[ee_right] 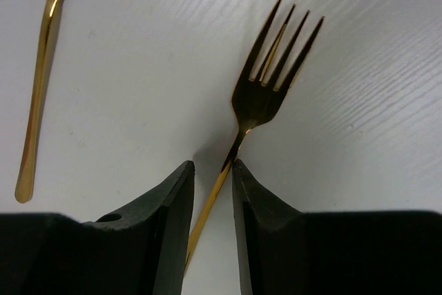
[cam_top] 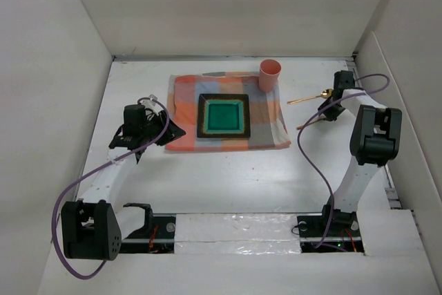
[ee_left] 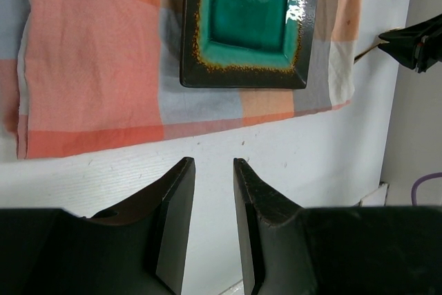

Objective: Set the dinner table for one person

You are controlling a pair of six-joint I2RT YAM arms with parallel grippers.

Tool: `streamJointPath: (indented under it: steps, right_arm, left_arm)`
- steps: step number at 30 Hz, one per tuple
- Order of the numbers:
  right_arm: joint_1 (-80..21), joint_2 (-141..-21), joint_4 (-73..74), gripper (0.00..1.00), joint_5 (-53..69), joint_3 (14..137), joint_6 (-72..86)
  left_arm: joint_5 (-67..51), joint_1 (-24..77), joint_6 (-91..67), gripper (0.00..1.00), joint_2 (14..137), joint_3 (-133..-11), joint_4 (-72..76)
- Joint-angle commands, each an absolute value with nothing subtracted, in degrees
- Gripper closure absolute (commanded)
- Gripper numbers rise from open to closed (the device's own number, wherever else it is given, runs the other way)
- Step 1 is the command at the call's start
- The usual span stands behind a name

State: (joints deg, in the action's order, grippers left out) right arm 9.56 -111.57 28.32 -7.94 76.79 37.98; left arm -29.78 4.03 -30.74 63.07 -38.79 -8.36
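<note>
Right pincer [ee_right: 210, 167] was closing on the gold fork [ee_right: 266, 88] handle; left pincer [ee_left: 214, 164] hung slightly open, empty

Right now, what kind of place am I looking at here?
Probably a lab test cell dressed as a dinner setting, not a real dining room: a white table walled by plain white panels, two bolted robot arms, and one checked cloth with a green plate.

light: bright, even | shadows: soft | glare: green plate [ee_left: 252, 5] glaze | blur: near jaws slightly soft
</note>
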Motion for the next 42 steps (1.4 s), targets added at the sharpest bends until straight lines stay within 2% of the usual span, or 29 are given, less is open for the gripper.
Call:
streamJointPath:
  steps: [1, 12, 15, 18, 19, 20, 26, 33, 37, 42]
  right_arm:
    - [8.3, -112.8, 30.5, 0.67, -10.5, 80.5, 38.6]
    - [7.8, -115.1, 38.8, 0.74, -15.1, 83.6, 38.6]
    - [7.3, -117.3, 42.4, 0.84, -15.6, 85.9, 37.3]
    - [6.8, -117.5, 42.9, 0.88, -16.0, 85.7, 37.0]
    - [6.8, -117.3, 43.0, 0.97, -16.0, 85.4, 36.9]
    - [6.8, -117.0, 42.9, 1.0, -16.0, 85.3, 36.8]
    - [6.2, -110.1, 38.7, 1.0, -17.1, 80.2, 35.5]
    - [1.9, -96.2, 39.0, 1.0, -15.2, 81.9, 29.1]
    - [-4.9, -91.2, 40.0, 1.0, -10.1, 82.0, 28.7]
    - [-21.3, -93.3, 38.4, 1.0, -4.8, 86.2, 32.5]
  left_arm:
    - [-30.4, 4.1, -29.3, 0.74, 62.7, -38.8, -6.7]
    - [-28.8, 4.1, -28.0, 0.74, 63.3, -42.4, -8.4]
    - [-29.1, 4.1, -28.0, 0.74, 63.2, -42.4, -8.2]
    - [-29.0, 4.1, -27.9, 0.74, 62.8, -41.8, -7.9]
    - [-29.0, 4.1, -27.7, 0.74, 62.6, -41.7, -8.0]
    - [-29.0, 4.1, -27.7, 0.74, 62.6, -41.4, -8.0]
    - [-29.7, 4.1, -28.3, 0.74, 62.2, -42.5, -8.5]
    - [-31.4, 4.1, -30.6, 0.74, 60.5, -45.7, -11.0]
    - [-27.7, 4.1, -29.6, 0.74, 58.5, -48.0, -14.3]
    - [-24.5, 4.1, -30.4, 0.74, 55.8, -55.5, -18.0]
